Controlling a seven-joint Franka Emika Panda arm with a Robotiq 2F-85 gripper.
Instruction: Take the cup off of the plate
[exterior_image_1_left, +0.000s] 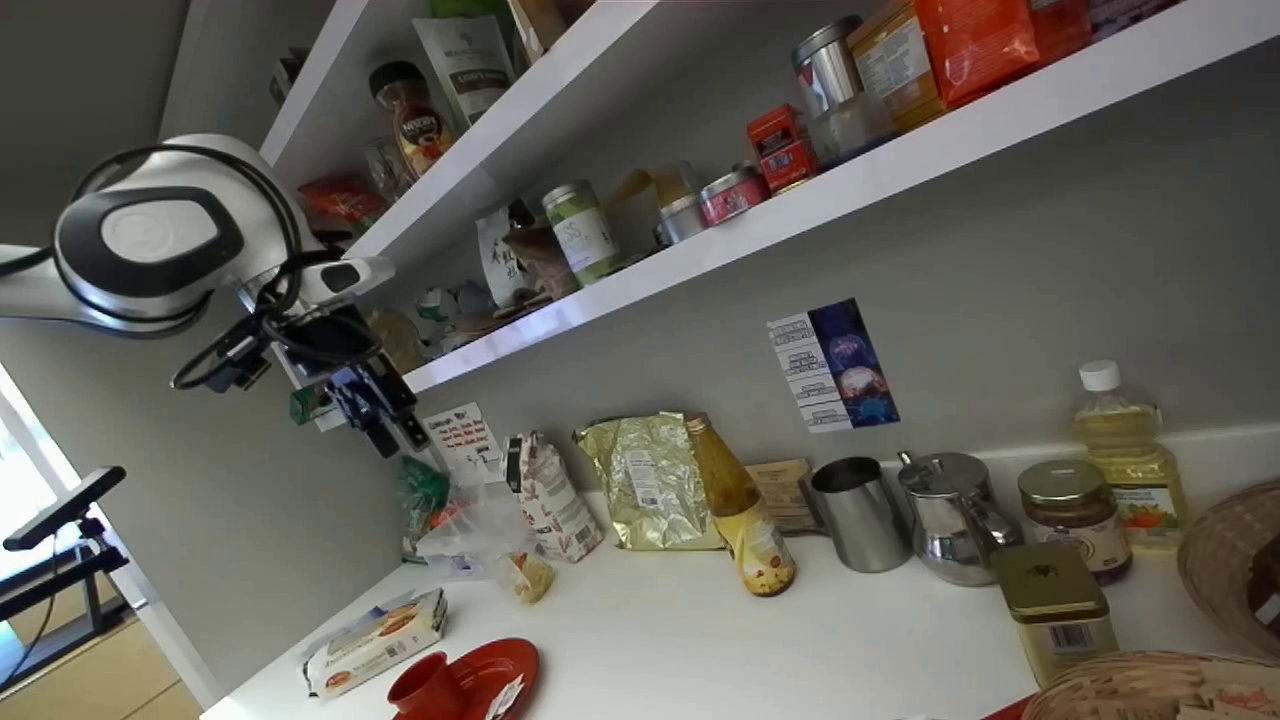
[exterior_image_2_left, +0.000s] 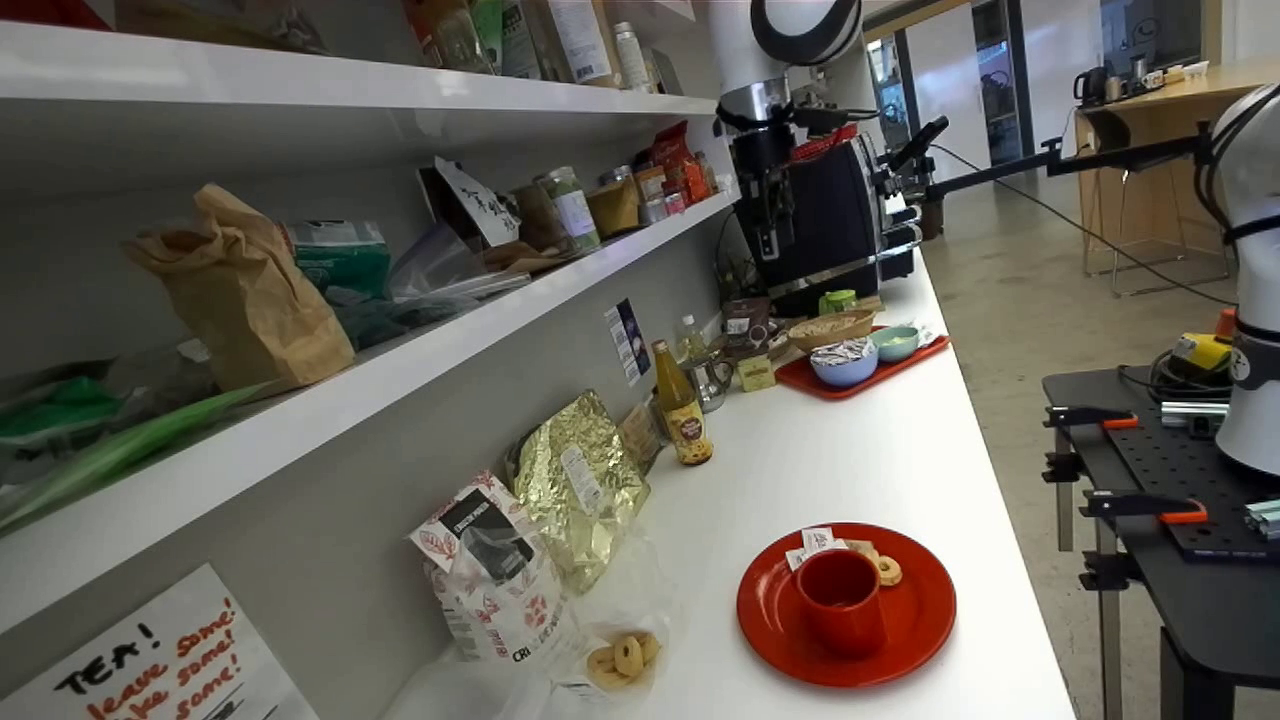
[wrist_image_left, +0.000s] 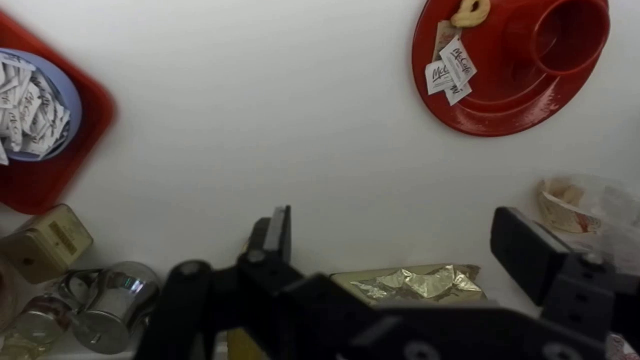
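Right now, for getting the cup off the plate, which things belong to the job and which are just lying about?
For the job: cup; plate; gripper.
Lying about: sachets and biscuits on the plate; foil bag; gold tin; teapot; red tray.

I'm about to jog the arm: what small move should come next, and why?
Probably shift the open end effector, hanging high, toward the red cup, which stands on the red plate, off to one side in the wrist view.

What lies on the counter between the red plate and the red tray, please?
Only bare white countertop lies between the plate and the tray in the wrist view; an exterior view showing the cup on the plate agrees.
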